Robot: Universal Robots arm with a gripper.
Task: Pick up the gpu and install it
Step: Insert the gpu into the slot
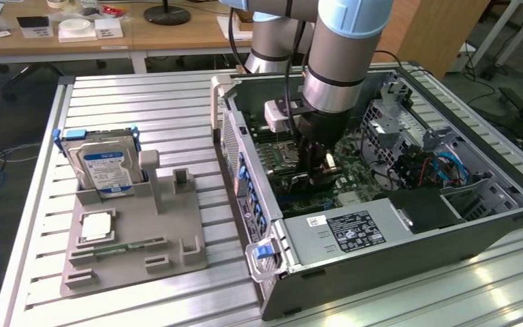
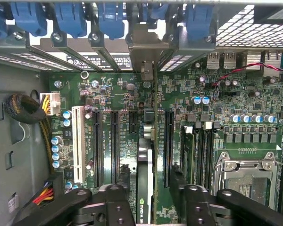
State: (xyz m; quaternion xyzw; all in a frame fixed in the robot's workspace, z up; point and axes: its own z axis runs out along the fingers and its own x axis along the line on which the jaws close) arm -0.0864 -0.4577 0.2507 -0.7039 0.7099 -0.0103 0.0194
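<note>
gripper point(image 2: 148, 190) hangs inside the one open computer case point(image 1: 479, 235), its two fingers point(image 2: 120, 181) spread apart on either side of the single gpu point(image 2: 145, 160), not clamping it. that card stands on edge in a motherboard point(image 2: 127, 94) slot, bracket toward the rear wall. outside, one grey tray point(image 1: 134, 231) holds one hard drive point(image 1: 105, 167) upright.
</note>
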